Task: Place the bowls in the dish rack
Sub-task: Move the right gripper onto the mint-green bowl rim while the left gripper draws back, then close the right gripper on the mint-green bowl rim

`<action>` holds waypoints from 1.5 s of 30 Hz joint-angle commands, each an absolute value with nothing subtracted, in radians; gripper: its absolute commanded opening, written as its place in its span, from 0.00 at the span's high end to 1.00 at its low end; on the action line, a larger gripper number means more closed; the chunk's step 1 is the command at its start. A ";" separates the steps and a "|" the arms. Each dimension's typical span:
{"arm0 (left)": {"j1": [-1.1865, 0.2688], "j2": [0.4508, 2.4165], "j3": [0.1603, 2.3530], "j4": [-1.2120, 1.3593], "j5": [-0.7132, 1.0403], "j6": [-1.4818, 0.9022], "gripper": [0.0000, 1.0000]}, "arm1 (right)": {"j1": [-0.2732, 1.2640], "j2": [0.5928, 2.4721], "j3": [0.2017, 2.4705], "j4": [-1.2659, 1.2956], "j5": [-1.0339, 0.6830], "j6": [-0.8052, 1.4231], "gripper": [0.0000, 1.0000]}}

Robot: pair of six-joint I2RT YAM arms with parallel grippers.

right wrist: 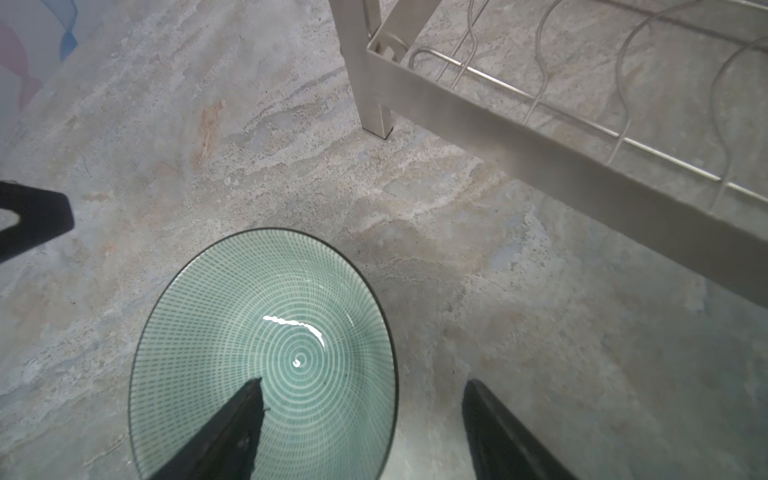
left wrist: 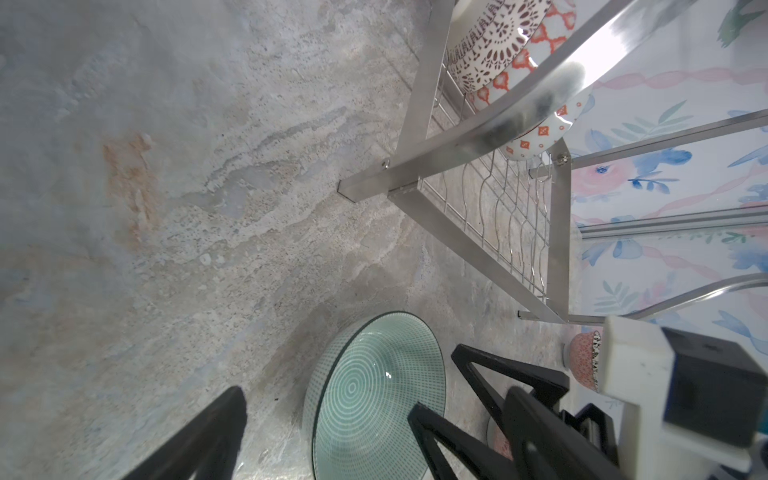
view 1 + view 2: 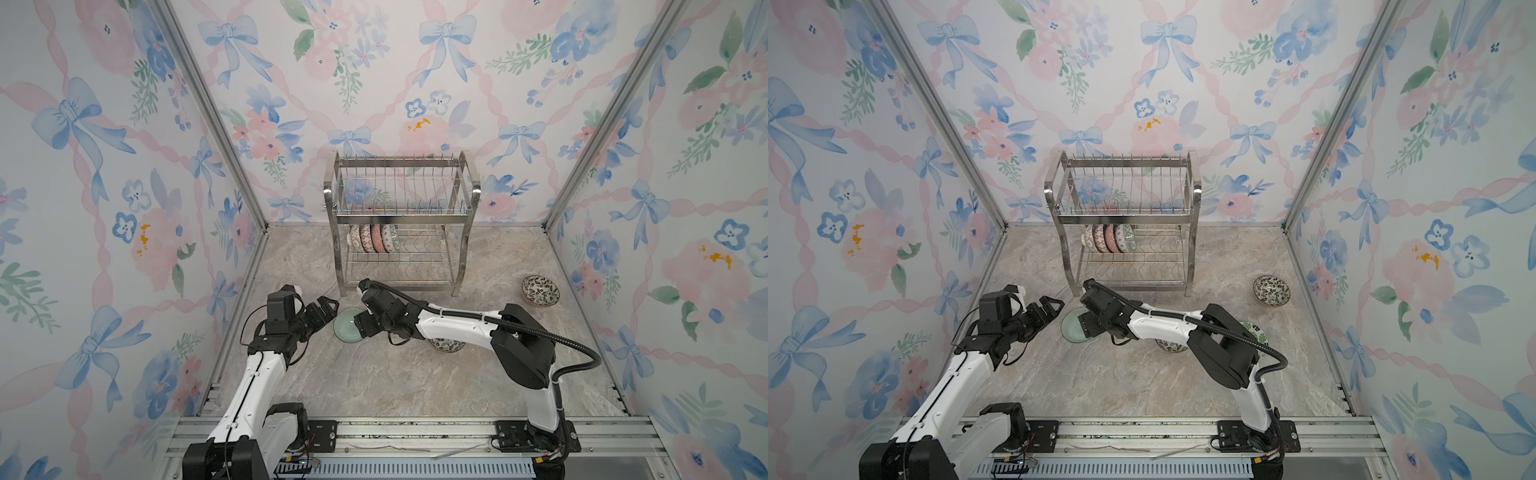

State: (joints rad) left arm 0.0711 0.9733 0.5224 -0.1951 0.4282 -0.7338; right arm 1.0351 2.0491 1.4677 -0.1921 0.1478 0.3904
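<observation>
A pale green bowl (image 3: 347, 328) (image 3: 1074, 330) (image 1: 266, 349) (image 2: 374, 399) sits upright on the table, in front of the dish rack's (image 3: 401, 212) (image 3: 1125, 212) (image 1: 540, 158) left leg. My right gripper (image 1: 363, 382) (image 3: 360, 326) is open astride its rim, one finger inside the bowl and one outside, with a gap showing at both. My left gripper (image 3: 330, 312) (image 3: 1054, 311) (image 2: 376, 392) is open and empty, just left of this bowl. Several patterned bowls (image 3: 374, 237) (image 3: 1108, 237) (image 2: 498, 54) stand on edge at the left of the rack's lower tier.
A black-and-white leafy bowl (image 3: 540, 291) (image 3: 1271, 291) sits at the right near the wall. Another patterned bowl (image 3: 446, 344) (image 3: 1171, 345) lies partly under my right arm, and a green leaf bowl (image 3: 1256, 332) shows behind that arm's elbow. Walls close in the table's left, right and back.
</observation>
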 commanded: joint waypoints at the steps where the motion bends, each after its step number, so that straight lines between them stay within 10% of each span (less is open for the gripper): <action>1: 0.093 0.999 0.493 -0.124 0.518 -0.716 0.02 | 1.044 2.088 1.522 -0.301 0.197 0.367 0.31; 20: 0.146 1.000 0.451 -0.083 0.566 -0.742 0.02 | 1.033 2.122 1.577 -0.391 0.230 0.361 0.96; 45: 0.080 1.020 0.442 -0.061 0.600 -0.745 0.02 | 0.861 1.849 1.222 -0.518 0.296 0.371 0.93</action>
